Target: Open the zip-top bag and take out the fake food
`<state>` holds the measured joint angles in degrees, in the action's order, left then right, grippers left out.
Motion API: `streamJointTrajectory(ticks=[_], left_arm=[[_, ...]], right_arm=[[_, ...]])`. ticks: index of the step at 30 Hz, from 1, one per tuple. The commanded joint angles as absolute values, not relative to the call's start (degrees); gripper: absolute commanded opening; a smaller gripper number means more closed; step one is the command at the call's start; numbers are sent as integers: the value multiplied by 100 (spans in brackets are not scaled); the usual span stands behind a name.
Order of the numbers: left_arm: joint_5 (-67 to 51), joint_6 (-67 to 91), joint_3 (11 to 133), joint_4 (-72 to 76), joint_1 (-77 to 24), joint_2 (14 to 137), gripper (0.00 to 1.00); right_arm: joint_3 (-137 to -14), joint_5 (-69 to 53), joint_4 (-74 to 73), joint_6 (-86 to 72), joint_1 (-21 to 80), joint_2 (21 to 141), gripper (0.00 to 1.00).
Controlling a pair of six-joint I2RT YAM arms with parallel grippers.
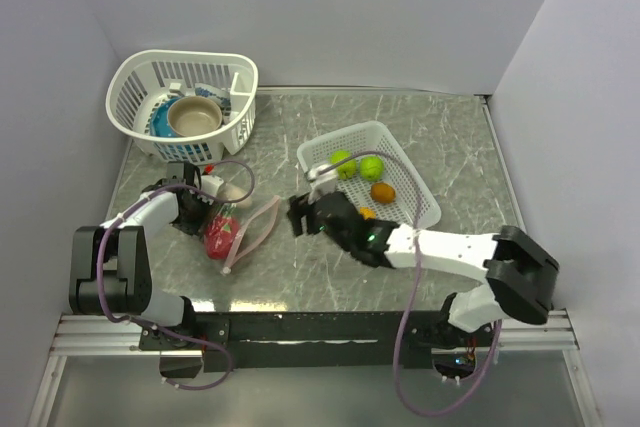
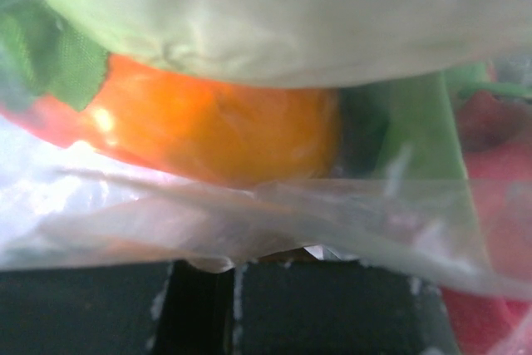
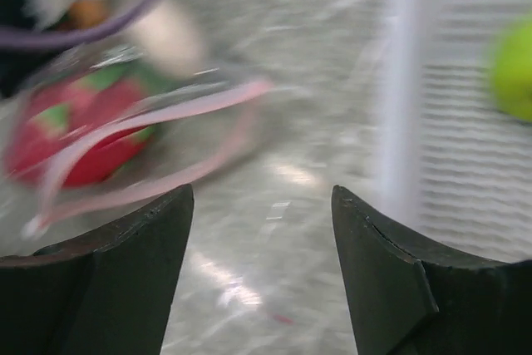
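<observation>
**On the bench, left of centre: bag gripped at one end, mouth parted**

Overhead, the bench (image 1: 440, 137) carries a round basket (image 1: 125, 87) at the far left and a rectangular basket (image 1: 340, 138) right of centre. The rectangular one holds some of the fake food (image 1: 370, 167): two green balls and orange pieces. The zip-top bag (image 1: 240, 237) lies between the arms. Only this view shows the left arm (image 1: 140, 215) bent in from the left and the right arm (image 1: 450, 247) stretched low across from the right.

The left wrist view alone shows the bag's contents close up: orange, green and red pieces pressed behind clear film. The left pincer (image 1: 205, 212) is closed on the bag's left end, film bunched at its tips. The right pincer (image 3: 262, 247) hovers spread wide over bare bench between bag and rectangular basket, gripping nothing.

The bag lies diagonally. Its zip strip (image 1: 262, 222) runs from far-right to near-left, pink strands parted, and the mouth faces the right pincer.
</observation>
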<state>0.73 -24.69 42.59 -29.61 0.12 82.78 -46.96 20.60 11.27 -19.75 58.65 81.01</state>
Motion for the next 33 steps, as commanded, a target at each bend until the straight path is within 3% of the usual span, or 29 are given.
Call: streamJointTrajectory(ticks=[1,4,11,17,24,33], left_arm=[[-273,-2382,4359,-3041,-35,8358,1],[-238,-2382,4368,-3041,-35,8376,1],[-185,-2399,4482,-3085,-35,8455,1],[-325,-2277,4632,-3164,-44,8534,1],[-598,-2153,4693,-3401,-211,8446,1],[-712,-2057,4667,-3507,-448,8323,1]], right_arm=[[-5149,2093,1994,-1450,6433,8963,75],[-5570,1873,2231,-1371,6574,9728,83],[-6538,1521,2189,-1354,6583,10923,85],[-6943,801,2460,-1529,6565,11302,100],[-7119,-456,2988,-1678,6565,11540,100],[-7321,-677,3314,-1776,6557,11715,100]])
